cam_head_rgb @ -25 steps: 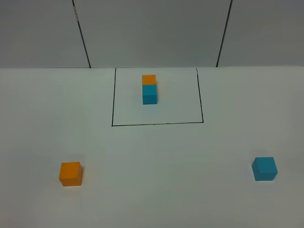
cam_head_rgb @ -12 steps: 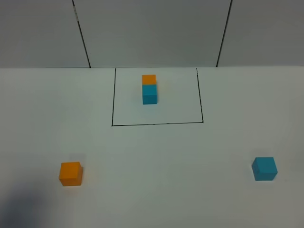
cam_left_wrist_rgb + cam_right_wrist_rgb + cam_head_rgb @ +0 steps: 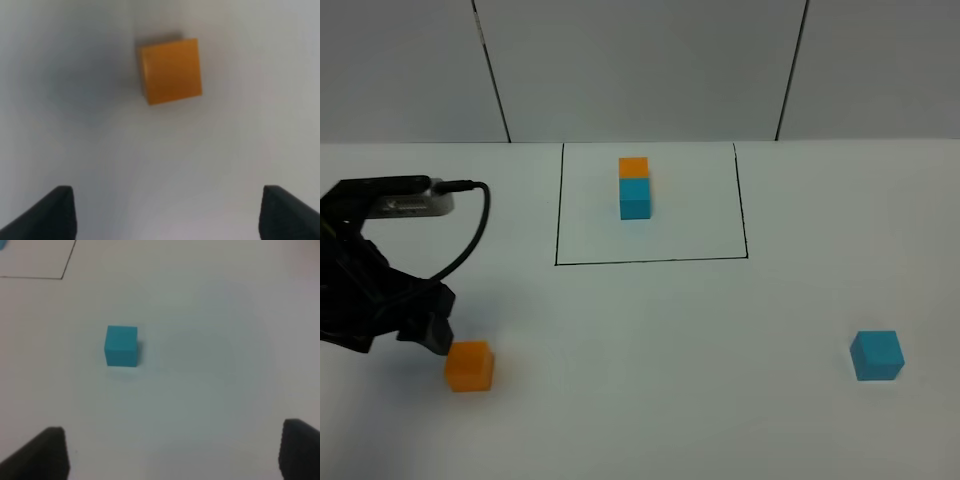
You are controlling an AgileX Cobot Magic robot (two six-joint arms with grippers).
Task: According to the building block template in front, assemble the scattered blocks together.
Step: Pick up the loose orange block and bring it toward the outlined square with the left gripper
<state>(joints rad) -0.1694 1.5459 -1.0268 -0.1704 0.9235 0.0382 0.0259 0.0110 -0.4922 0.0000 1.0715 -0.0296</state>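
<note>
From high up, the left gripper is seen just beside the orange cube, with the blue cube far to the right and the template pair inside the drawn square. Only in the wrist views are both sets of jaws shown, spread wide apart with nothing held. The right gripper is seen in its own wrist view alone.

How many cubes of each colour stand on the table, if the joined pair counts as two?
Orange: 2, the loose orange cube and the orange half of the joined pair.
Blue: 2, the loose blue cube and the blue half of the joined pair.
Total: 4 cubes.
</note>
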